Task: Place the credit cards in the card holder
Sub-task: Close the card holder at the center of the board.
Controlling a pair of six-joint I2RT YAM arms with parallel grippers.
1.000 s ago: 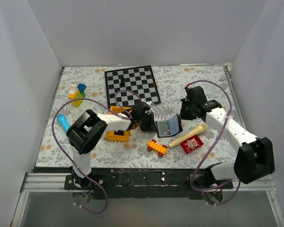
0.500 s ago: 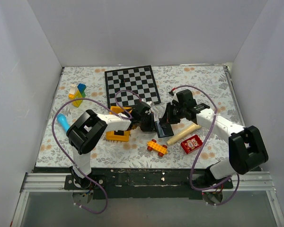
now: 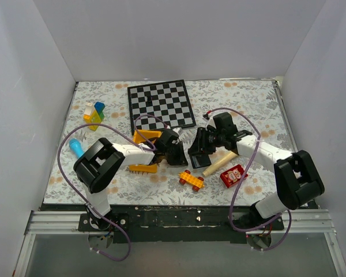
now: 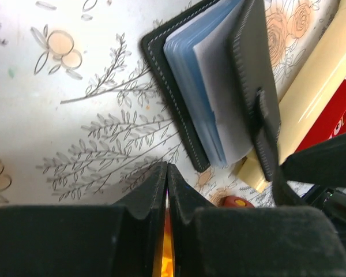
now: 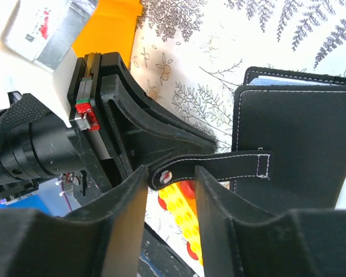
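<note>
Inspection of the table, left side first.

1. Coloured blocks (image 3: pixel 94 112) sit at the far left. A blue item (image 3: pixel 75 146) lies at their 6 o'clock.
2. A chessboard (image 3: pixel 161 104) lies flat at the table's 12 o'clock.
3. Your left gripper (image 3: pixel 179 157) sits near the table's middle. In its wrist view its fingers (image 4: pixel 144 202) are pressed flat together with nothing clamped between them. The tips stop just beside the card holder (image 4: pixel 219 86) and do not touch it.
4. The card holder (image 3: pixel 198 160) lies on the floral cloth (image 4: pixel 75 104) at 3 o'clock of the left gripper. It is partly open, and its blue-grey pockets (image 4: pixel 196 75) fan out between the black covers.
5. Your right gripper (image 3: pixel 199 145) hangs over the holder at about its 12 o'clock. In its wrist view the jaws stand apart. The holder's snap tab (image 5: pixel 219 166) reaches from the black cover (image 5: pixel 294 144) into the gap, with its snap end between the fingers (image 5: pixel 121 231). The fingers are not closed on the tab. One finger sits right at its end, but I cannot tell whether it touches.
6. An orange brick car (image 3: pixel 191 179) lies at 6 o'clock of the holder.
7. A cream stick (image 3: pixel 220 163) lies tilted just at 3 o'clock of the holder.
8. A red packet (image 3: pixel 233 175) lies beside the stick at its 5 o'clock.
</note>
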